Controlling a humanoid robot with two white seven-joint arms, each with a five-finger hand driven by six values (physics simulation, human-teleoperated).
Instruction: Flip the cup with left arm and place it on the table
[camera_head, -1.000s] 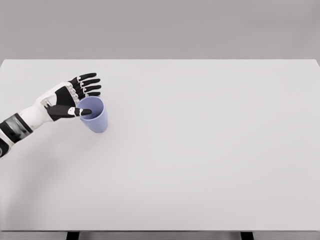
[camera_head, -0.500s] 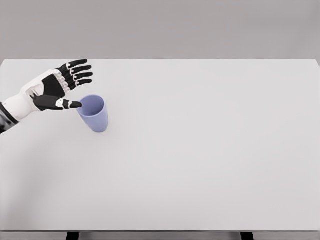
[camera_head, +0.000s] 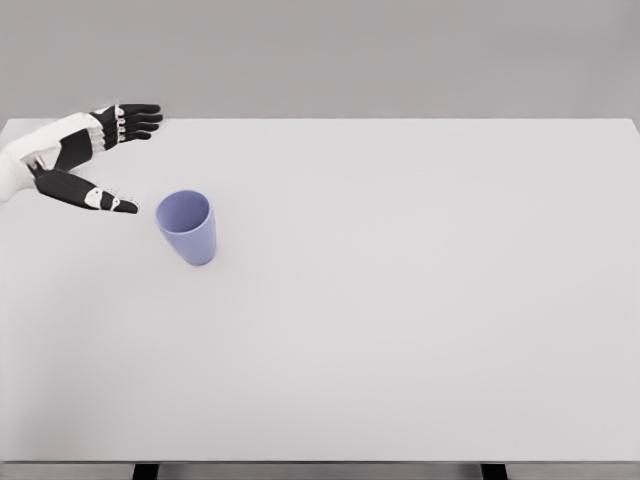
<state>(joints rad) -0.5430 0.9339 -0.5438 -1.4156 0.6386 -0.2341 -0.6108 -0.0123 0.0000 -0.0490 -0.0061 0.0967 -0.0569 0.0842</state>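
The cup (camera_head: 187, 226) stands upright on the table (camera_head: 400, 300), mouth up, in the left part of the surface and nearer the far edge than the near one. Its interior shows only the same blue as its walls; no contents are visible. The left hand (camera_head: 75, 160) hangs at the far left, above the table and clear of the cup, fingers spread wide and thumb (camera_head: 95, 195) pointing toward the cup with a gap between thumb tip and rim. It holds nothing. The right arm is not visible. Judged from this layout, the flip and placement appear complete and the step in hand is clearing the arm away. To do it well, move the hand up and to the left, away from the rim, and keep the thumb from sweeping across the cup's top edge, since a light, empty vessel would likely tip or slide on contact. Keep the fingers extended until the hand is well apart from the cup. The cup casts a faint shadow at its base, which suggests it sits flat.
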